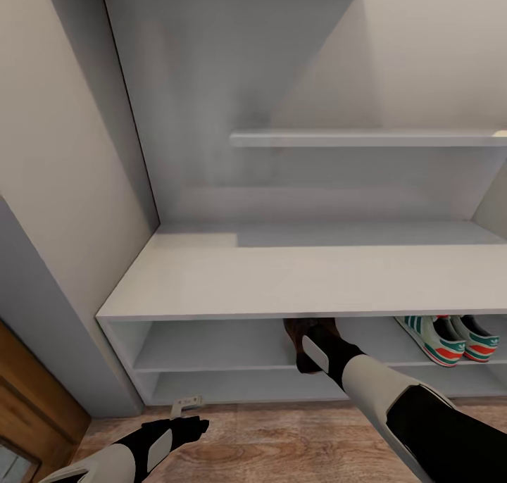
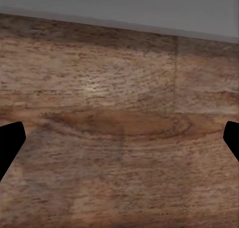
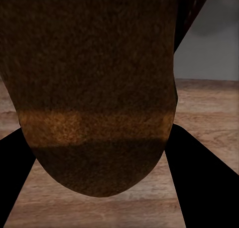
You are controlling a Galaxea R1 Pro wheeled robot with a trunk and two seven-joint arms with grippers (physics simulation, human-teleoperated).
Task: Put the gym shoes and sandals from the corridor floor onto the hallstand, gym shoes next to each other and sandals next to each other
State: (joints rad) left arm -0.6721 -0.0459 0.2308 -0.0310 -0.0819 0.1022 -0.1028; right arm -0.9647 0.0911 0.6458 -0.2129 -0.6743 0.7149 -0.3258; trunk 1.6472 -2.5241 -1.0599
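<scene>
The wide white-grey hallstand (image 1: pixel 211 279), with its low bench top, two long open shelf compartments beneath and a floating shelf higher up at about one o'clock, takes up most of the head view. Below it, toward six o'clock, runs the light brown wood-plank corridor floor (image 1: pixel 282 441), its grain showing plainly in the left wrist view (image 2: pixel 119 128). In the upper open compartment, at about four o'clock, the two white low-top gym shoes (image 1: pixel 445 339) with teal-green stripes and red-orange accents sit side by side, touching. The right arm reaches into that same compartment near the middle, where the right gripper (image 1: pixel 304 349) is clenched on a flat brown leather sandal (image 1: pixel 299 331), well apart from the sneakers; the right wrist view has the sandal's rounded brown sole (image 3: pixel 99 108) between the two dark fingers. The left gripper (image 1: pixel 184 428) hangs low over the floor at seven o'clock, fingers spread wide and grasping nothing.
</scene>
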